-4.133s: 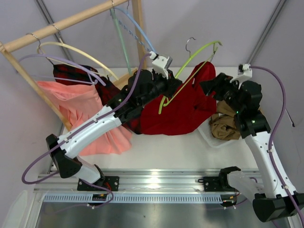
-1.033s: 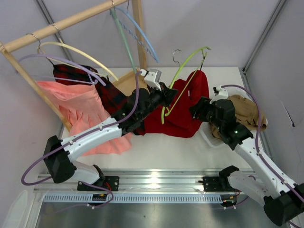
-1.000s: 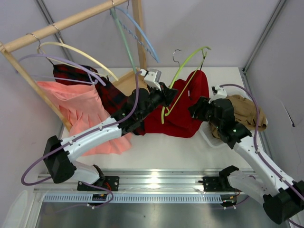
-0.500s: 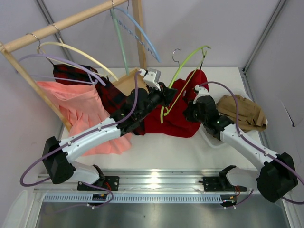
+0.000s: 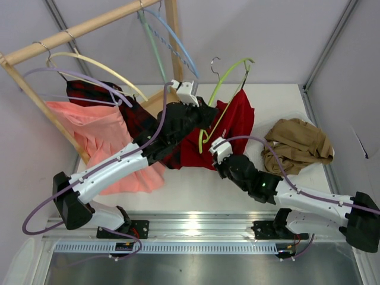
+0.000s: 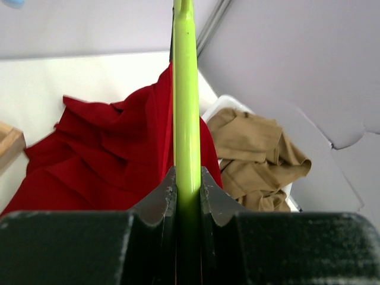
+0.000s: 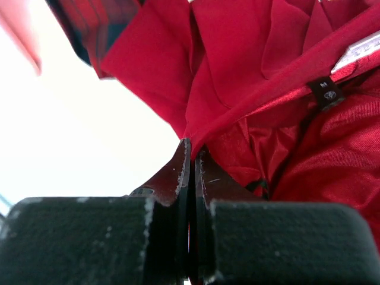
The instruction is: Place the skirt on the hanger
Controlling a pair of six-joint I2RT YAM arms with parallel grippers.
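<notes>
The lime-green hanger point(image 5: 228, 80) stands tilted above the table, silver hook up, with my left gripper point(image 5: 207, 116) shut on its lower arm. In the left wrist view the green bar point(image 6: 185, 89) runs straight up from between the pads of the left gripper point(image 6: 187, 178). The deep-red skirt point(image 5: 228, 133) hangs from the hanger's upper end and drapes onto the table. My right gripper point(image 5: 220, 160) sits low at the skirt's near edge. In the right wrist view, that gripper point(image 7: 193, 151) is shut on a fold of the skirt point(image 7: 249, 71).
A tan garment point(image 5: 297, 142) lies in a white tray at the right. The red-and-black plaid skirt point(image 5: 139, 116) and salmon-pink skirt point(image 5: 95, 136) hang at the left from the wooden rack point(image 5: 77, 32), which also carries a light-blue hanger point(image 5: 178, 47) and a cream hanger point(image 5: 101, 65).
My right arm swung left from beside the tan garment down to the skirt's near edge, and its jaws closed on the fabric. The left arm shifted the hanger slightly left.
</notes>
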